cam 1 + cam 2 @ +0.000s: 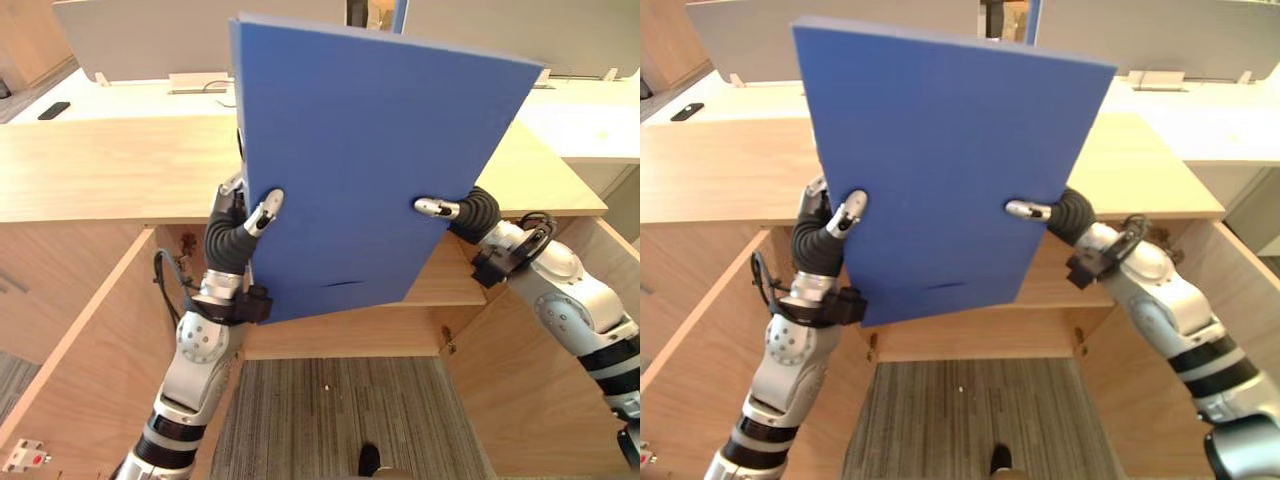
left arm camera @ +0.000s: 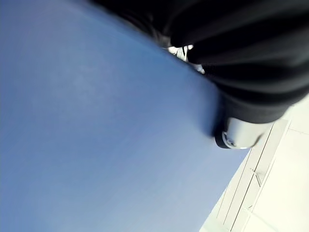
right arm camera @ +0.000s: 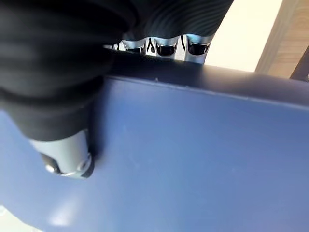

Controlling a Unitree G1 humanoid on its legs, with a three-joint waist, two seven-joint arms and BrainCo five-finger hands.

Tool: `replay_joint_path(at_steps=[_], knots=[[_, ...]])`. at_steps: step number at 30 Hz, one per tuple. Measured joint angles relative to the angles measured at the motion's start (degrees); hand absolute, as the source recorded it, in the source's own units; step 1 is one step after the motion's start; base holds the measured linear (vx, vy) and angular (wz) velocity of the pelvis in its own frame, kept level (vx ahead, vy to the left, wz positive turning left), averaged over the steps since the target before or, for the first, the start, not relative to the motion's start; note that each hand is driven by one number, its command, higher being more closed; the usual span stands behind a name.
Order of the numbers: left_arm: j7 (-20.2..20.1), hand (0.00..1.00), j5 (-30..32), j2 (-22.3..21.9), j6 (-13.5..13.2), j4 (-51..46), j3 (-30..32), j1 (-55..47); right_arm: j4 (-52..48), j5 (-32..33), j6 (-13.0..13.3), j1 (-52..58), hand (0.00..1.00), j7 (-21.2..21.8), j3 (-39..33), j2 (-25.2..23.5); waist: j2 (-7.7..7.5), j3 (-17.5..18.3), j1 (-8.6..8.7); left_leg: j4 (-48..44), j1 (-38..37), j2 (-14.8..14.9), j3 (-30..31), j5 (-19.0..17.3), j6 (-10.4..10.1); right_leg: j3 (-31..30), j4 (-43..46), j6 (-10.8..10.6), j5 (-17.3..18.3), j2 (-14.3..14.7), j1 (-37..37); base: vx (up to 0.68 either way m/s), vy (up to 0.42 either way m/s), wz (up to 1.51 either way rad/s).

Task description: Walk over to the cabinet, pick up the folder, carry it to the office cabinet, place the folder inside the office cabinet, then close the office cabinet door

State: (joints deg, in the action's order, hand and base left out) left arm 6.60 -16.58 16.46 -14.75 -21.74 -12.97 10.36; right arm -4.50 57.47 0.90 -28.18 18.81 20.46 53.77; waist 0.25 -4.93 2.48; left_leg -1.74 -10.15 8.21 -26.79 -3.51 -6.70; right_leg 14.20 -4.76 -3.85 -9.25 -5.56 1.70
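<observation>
The left hand (image 1: 245,225) is pinching the blue folder (image 1: 370,150) at its 9 o'clock edge. The right hand (image 1: 455,210) is pinching its 3 o'clock edge, above the cabinet (image 1: 100,170).

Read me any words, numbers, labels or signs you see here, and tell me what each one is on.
No text here can be read.
Folder, pinched between the left hand and the right hand: plain blue face, no print.
White fitting with a red spot on the cabinet door: too small to read.
</observation>
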Motion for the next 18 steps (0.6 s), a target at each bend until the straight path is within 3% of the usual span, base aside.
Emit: replay_joint_path(at_steps=[7,8,11,18], knots=[[0.0,1.0,-2.2,0.0,-1.1,0.0,-0.4,-1.2,-0.5,0.5,0.3,0.0,1.0,0.0,0.0,-1.1,0.05,0.8,-0.69,-0.9,0.2,0.1,0.5,-0.1,0.0,-0.1,0.0,0.0,0.0,-0.1,0.3,-0.04,-0.011,0.01],[0.0,0.0,-2.4,-0.1,-1.1,0.0,-0.5,-1.6,-0.5,0.5,0.3,0.0,1.0,0.0,0.0,-1.3,0.06,0.8,-0.69,-0.9,0.3,0.1,0.5,-0.1,0.0,-0.2,0.0,0.0,0.0,-0.1,0.3,-0.05,-0.013,-0.01],[-0.3,0.0,-4.8,-0.1,-1.5,0.0,-1.5,-3.1,-0.5,0.6,0.1,0.0,1.0,0.0,0.0,-1.4,0.1,1.1,-0.69,-1.0,0.5,0.2,0.5,-0.1,0.0,-0.2,0.0,0.1,-0.1,-0.1,0.2,-0.03,-0.008,0.0],[-5.9,0.0,-15.2,2.6,-3.6,0.3,-6.3,-7.6,-0.5,1.1,-0.8,0.1,1.0,0.2,1.5,0.8,0.15,2.0,-0.34,-1.5,1.1,0.1,0.6,-0.1,0.0,-0.2,0.0,0.3,-0.2,-0.2,-0.3,0.0,0.0,0.0]])
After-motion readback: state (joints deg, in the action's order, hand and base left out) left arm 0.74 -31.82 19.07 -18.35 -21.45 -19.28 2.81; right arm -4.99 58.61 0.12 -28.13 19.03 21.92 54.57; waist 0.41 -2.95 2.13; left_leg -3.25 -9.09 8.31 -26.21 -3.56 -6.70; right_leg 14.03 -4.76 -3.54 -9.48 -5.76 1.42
